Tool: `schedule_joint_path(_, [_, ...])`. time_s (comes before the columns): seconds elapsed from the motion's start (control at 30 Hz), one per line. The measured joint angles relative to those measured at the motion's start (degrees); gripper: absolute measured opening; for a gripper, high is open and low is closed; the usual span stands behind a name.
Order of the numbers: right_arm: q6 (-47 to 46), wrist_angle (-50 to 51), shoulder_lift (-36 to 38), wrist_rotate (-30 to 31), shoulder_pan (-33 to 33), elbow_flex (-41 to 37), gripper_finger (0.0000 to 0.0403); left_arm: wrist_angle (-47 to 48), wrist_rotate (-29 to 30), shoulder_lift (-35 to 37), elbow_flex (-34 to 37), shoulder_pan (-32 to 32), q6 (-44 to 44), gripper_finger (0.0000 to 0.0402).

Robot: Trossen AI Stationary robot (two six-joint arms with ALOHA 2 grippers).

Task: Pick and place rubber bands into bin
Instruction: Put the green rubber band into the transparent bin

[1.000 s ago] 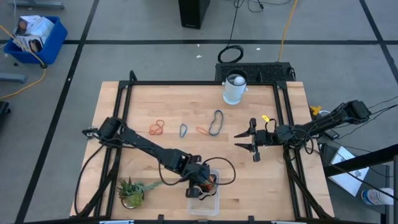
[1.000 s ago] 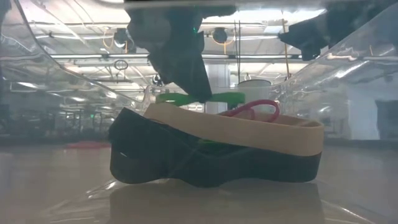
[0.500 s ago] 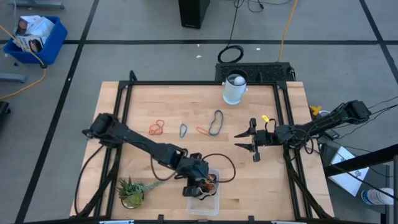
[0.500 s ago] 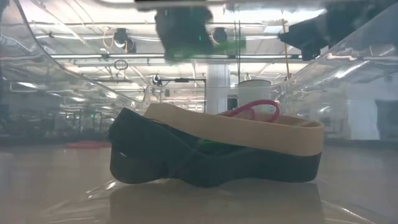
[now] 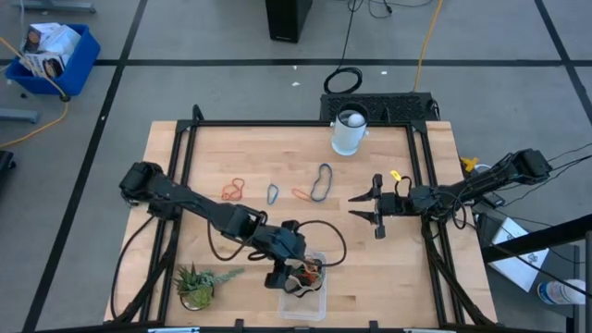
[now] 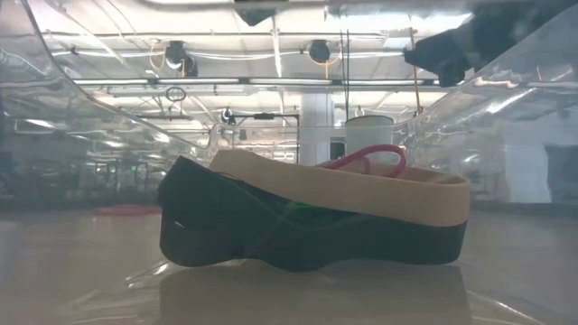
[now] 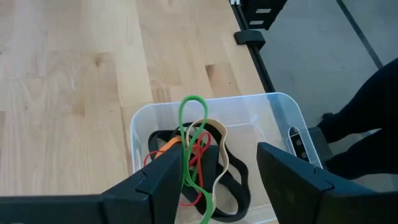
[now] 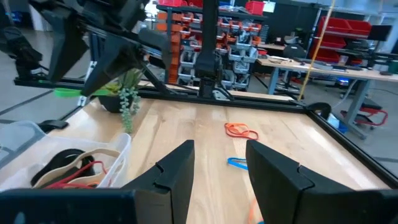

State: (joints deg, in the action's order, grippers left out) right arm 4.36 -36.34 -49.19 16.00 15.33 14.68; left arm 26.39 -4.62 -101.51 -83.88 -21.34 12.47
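The clear bin (image 5: 305, 296) stands at the table's near edge with black (image 6: 271, 235), tan (image 6: 361, 190) and red (image 6: 370, 153) rubber bands piled in it. My left gripper (image 7: 217, 165) hovers open above the bin (image 7: 280, 107). A green band (image 7: 186, 134) hangs by one of its fingers. More rubber bands lie flat mid-table: orange (image 5: 232, 191), blue (image 5: 273, 194), and a dark one (image 5: 322, 181) beside another orange one. My right gripper (image 5: 363, 209) waits open at the table's right, holding nothing. My left gripper's jaws stand wide apart and pinch nothing. The green band's long side (image 7: 181, 163) lies against the inner side of one finger. The right wrist view shows the green band (image 8: 65, 93) at that fingertip, raised above the bin. It hangs slack in a long loop over the pile.
A white cup (image 5: 349, 132) stands at the far edge and a small potted plant (image 5: 196, 285) at the near left, beside the bin. A black frame (image 5: 277, 123) runs around the tabletop. Bare wood lies between the bin and the loose bands.
My left gripper was shut on the green band low in the bin. It has opened and risen almost out of the low view. The green band has gone up with it. The pile in the bin has stayed put.
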Motion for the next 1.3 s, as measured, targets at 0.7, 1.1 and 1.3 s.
schedule_joint_path(0.7, [-0.7, 0.0, 0.0, 0.5, 0.0, 0.0, 0.0139, -1.2, 3.0, -8.3, 0.0, 0.0, 0.1, 0.0212])
schedule_joint_path(1.1, [-0.7, 0.0, 0.0, 0.4, 0.0, 0.0, 0.0139, -3.0, 3.3, -15.7, 0.0, -0.2, 0.6, 0.0212])
schedule_joint_path(1.3, [-0.7, 0.0, 0.0, 0.4, 0.0, 0.0, 0.0139, -3.0, 3.2, -15.1, 0.0, -0.2, 1.4, 0.0212])
